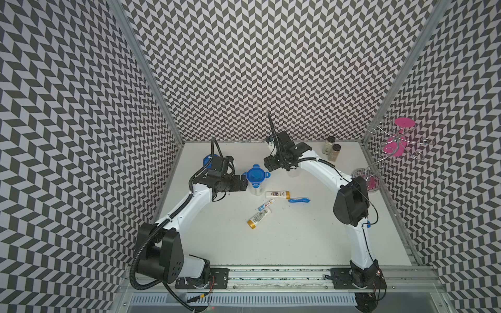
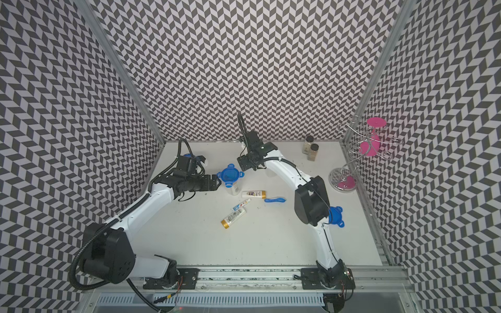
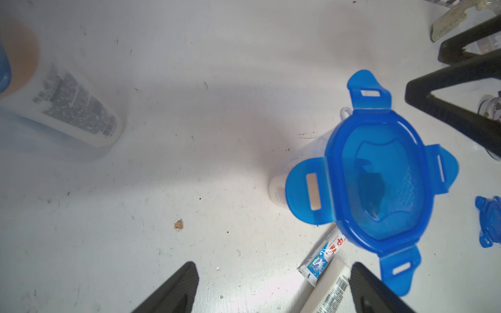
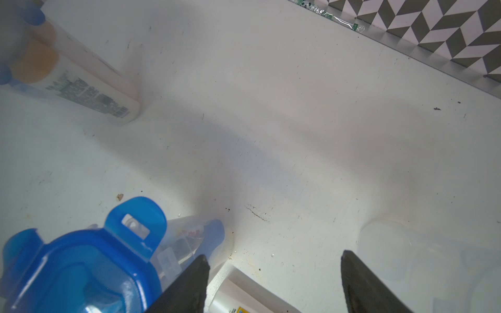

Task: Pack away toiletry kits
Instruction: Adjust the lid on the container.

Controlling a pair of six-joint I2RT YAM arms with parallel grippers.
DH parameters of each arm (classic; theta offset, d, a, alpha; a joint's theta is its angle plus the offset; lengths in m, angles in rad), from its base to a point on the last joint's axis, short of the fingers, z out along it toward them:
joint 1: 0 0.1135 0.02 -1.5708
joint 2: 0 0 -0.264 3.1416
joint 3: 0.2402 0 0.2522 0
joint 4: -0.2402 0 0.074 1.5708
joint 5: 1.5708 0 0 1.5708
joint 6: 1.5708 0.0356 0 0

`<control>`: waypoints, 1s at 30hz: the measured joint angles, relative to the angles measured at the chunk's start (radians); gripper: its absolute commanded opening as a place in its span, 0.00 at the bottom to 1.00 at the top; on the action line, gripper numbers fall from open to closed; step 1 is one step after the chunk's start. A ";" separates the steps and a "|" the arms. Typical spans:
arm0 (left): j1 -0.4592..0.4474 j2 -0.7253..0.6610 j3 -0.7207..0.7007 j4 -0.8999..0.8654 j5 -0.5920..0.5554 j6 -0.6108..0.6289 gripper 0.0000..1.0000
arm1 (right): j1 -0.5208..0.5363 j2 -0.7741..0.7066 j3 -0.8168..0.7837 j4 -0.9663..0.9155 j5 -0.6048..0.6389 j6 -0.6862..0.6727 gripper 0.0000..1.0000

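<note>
Spice jars [image 1: 334,154], wire stand [image 2: 343,181] far right; gold-capped tube [image 1: 277,194] just beside lidded cup [image 1: 255,176].

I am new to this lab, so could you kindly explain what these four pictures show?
This is a robot: two white arms on a white table, each ending in a two-fingered gripper. Two pictures look down from overhead; two come from cameras on the wrists. The left gripper and the right gripper are open, holding nothing. Near both stands a clear plastic cup with a blue four-tab lid. Nearby lie two white tubes with gold caps, a white-blue toothpaste tube and a blue toothbrush. Further off: two black-capped spice jars and a wire stand with pink discs.
</note>
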 measured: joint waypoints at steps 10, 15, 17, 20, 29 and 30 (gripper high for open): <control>0.000 0.066 0.050 -0.002 -0.041 0.011 0.90 | 0.002 0.010 0.000 -0.032 -0.003 -0.016 0.73; 0.001 0.093 0.069 -0.002 -0.052 0.014 0.89 | 0.002 0.009 -0.021 -0.035 -0.003 -0.016 0.72; 0.001 0.101 0.078 -0.003 -0.055 0.014 0.89 | 0.002 0.007 -0.042 -0.037 -0.003 -0.016 0.72; 0.001 0.108 0.095 -0.002 -0.056 0.016 0.89 | 0.002 0.004 -0.068 -0.037 -0.004 -0.016 0.72; 0.006 0.142 0.121 0.000 -0.066 0.024 0.89 | 0.004 -0.048 -0.108 -0.043 -0.004 -0.016 0.71; 0.008 0.146 0.123 0.000 -0.067 0.024 0.89 | 0.005 -0.053 -0.108 -0.043 -0.003 -0.016 0.71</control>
